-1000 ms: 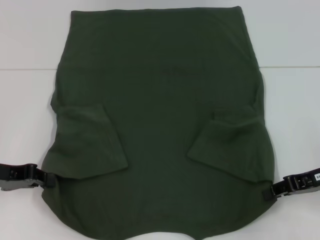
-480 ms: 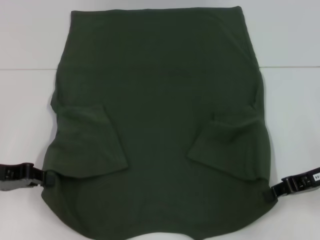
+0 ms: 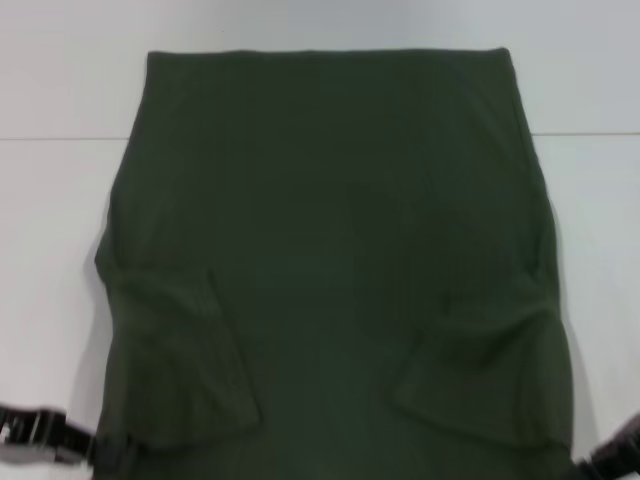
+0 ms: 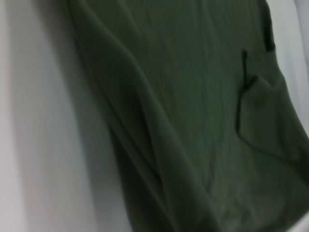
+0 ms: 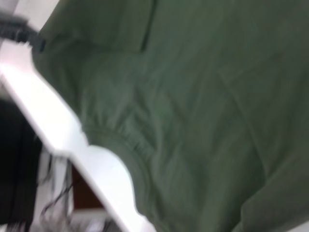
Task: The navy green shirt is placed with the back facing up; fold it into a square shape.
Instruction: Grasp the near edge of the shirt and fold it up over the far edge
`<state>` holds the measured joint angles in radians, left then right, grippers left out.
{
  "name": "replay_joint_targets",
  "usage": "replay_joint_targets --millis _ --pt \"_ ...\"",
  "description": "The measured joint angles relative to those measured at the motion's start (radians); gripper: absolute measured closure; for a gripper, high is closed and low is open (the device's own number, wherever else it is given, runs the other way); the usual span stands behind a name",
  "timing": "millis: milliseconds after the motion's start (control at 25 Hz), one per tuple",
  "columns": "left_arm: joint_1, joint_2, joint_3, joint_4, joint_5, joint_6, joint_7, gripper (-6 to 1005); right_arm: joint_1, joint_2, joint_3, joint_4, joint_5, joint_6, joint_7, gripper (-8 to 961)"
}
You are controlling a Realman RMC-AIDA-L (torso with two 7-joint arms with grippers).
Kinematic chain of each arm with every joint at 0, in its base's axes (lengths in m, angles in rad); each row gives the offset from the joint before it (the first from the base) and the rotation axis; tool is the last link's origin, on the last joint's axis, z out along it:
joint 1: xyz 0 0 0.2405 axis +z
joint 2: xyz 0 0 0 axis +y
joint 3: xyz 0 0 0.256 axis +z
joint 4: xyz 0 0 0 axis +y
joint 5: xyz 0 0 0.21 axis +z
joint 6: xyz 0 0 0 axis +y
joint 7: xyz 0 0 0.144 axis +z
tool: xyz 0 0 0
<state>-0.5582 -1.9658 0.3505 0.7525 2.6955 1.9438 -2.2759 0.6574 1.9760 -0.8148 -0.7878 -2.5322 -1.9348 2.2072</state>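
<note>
We see a plain white table [image 3: 50,250] filling the head view, and spread across most of it lies the navy green shirt [image 3: 330,250], a large dark olive-green short-sleeved T-shirt of soft cotton with its plain side up. Its straight far edge lies toward the back of the table, and the near part runs out of the bottom of the head view. Both short sleeves are folded inward onto the body, one on the left [image 3: 180,350] and one on the right [image 3: 480,370].

At the near left edge of the cloth we find the left gripper [image 3: 95,448], black, touching the shirt's side edge; it appears clamped on the fabric there. The right gripper [image 3: 600,462] sits at the near right edge, only partly in view, also against the cloth; it too appears clamped on the fabric.
</note>
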Motion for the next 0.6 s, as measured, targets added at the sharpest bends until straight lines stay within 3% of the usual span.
replay_joint_targets --millis 80,320,440,600 --pt "0.002 -0.001 0.005 0.0 0.032 0.075 0.019 938 -0.005 -0.003 -0.033 0.001 -0.001 -0.031 -0.027 910" --pt "0.011 -0.009 0.036 -0.002 0.095 0.123 0.04 934 -0.019 0.006 -0.115 0.018 -0.003 -0.037 -0.05 909" --pt "0.015 -0.012 0.038 -0.003 0.096 0.125 0.051 931 -0.02 0.009 -0.095 0.023 -0.002 -0.022 -0.051 909" --pt "0.007 -0.002 -0.03 -0.005 0.04 0.12 0.064 928 -0.023 0.013 0.023 0.022 0.02 0.002 -0.053 909"
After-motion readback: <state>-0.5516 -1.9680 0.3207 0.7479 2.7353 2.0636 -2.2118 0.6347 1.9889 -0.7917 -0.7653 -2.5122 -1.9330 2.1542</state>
